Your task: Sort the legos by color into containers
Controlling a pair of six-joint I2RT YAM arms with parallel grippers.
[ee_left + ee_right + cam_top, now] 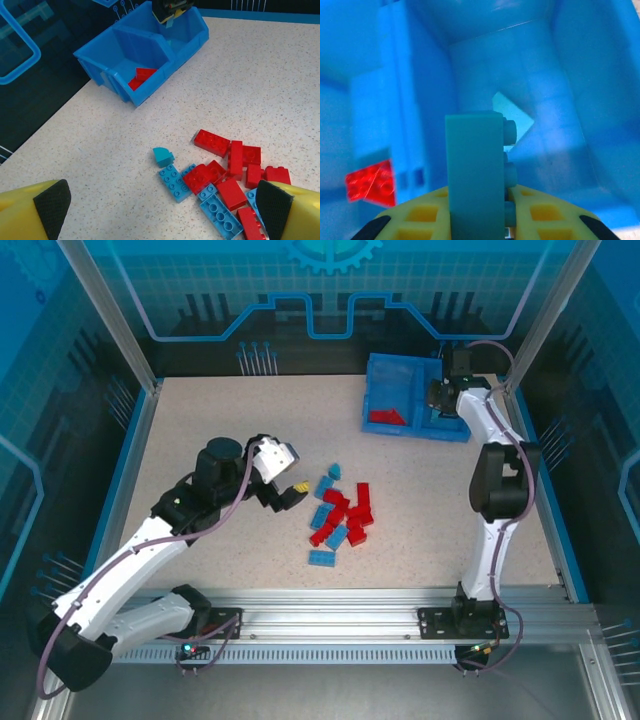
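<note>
Blue-brick deposit in hand at the far-right bin.
1 light blue brick is clamped in the right gripper above the bin's right compartment; red bricks occupy the left. Next move: release. Left gripper spread wide beside the central pile.

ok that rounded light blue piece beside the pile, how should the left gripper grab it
Probably straight from above with the open left gripper, pinching the rounded light blue piece across its flat sides, not the curved face. It sits at the edge of the pile, with bare table on most sides.
</note>
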